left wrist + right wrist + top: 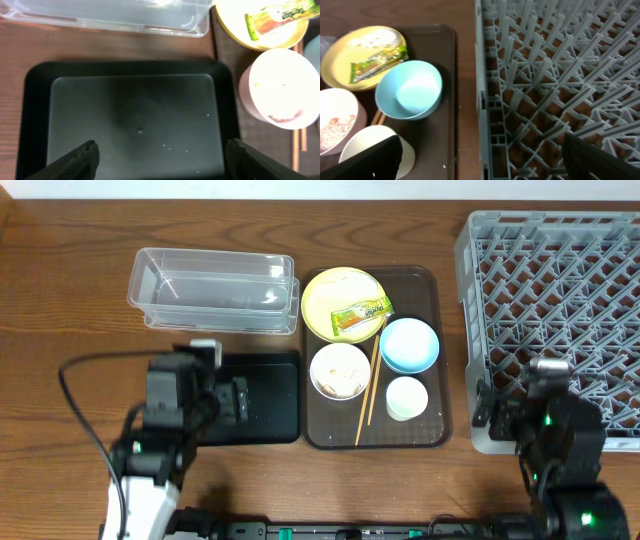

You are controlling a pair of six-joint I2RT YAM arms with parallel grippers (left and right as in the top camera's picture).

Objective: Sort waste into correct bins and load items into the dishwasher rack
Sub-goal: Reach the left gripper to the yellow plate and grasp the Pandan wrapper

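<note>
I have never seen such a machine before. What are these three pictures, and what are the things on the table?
One picture looks down from above the table. The other two come from cameras on the wrists of two robot arms. The left gripper hangs open over the black tray; the right gripper hangs open at the edge of the grey dishwasher rack. Neither holds anything. A clear tub lies behind the black tray. On the brown serving tray are a yellow plate with a snack wrapper, a blue bowl, a white bowl with food leftovers, a small cup and chopsticks.
</note>
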